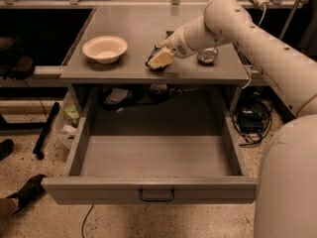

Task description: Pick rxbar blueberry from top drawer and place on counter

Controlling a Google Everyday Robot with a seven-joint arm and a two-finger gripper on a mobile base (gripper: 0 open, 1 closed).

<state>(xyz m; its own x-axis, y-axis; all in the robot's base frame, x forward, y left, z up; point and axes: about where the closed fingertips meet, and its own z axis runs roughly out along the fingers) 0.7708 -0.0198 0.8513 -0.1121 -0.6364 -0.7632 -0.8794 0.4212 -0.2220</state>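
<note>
My gripper [158, 61] is over the front middle of the grey counter [133, 24], down close to its surface. Its pale fingers [162, 59] are starting to open around a small dark flat bar, the rxbar blueberry [151, 64], which shows only as a dark edge at the fingers' left side and seems to touch the counter. The top drawer [153, 192] is pulled fully out below. Its grey floor is bare, and the dark pull handle [156, 196] is centred on its front panel.
A white bowl [105, 48] stands on the counter's left. A small round metal object [207, 56] lies to the right of the gripper, under my arm. A green sponge corner [169, 33] peeks out behind the arm. Cables and clutter lie on the floor at both sides.
</note>
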